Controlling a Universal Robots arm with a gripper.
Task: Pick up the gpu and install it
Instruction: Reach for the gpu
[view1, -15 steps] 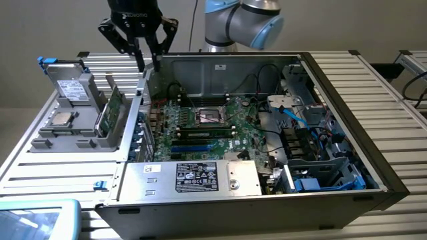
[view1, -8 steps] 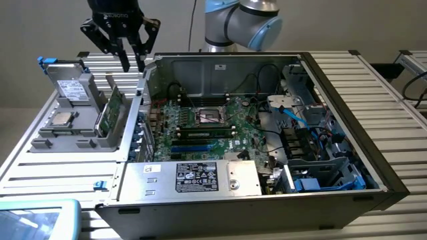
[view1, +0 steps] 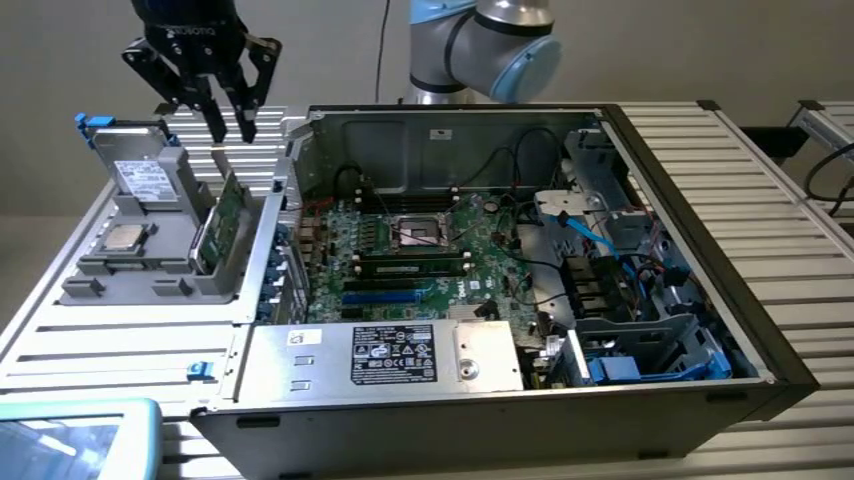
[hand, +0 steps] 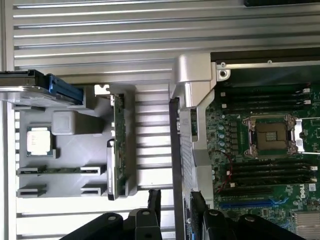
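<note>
Step, judged: approach for the pick | grey holder (view1: 134, 235) on bench (view1: 80, 330), exterior view's left | gripper (view1: 230, 128) empty, jaws apart, hovering above it | gpu (view1: 220, 225) on edge in holder, untouched | open case (view1: 667, 300), motherboard (view1: 427, 250) rightward | grasp calls for jaws squared across card's thin top edge.

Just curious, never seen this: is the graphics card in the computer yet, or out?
Out. The gpu stands on edge in the grey holder beside the computer case, under the open gripper.
</note>
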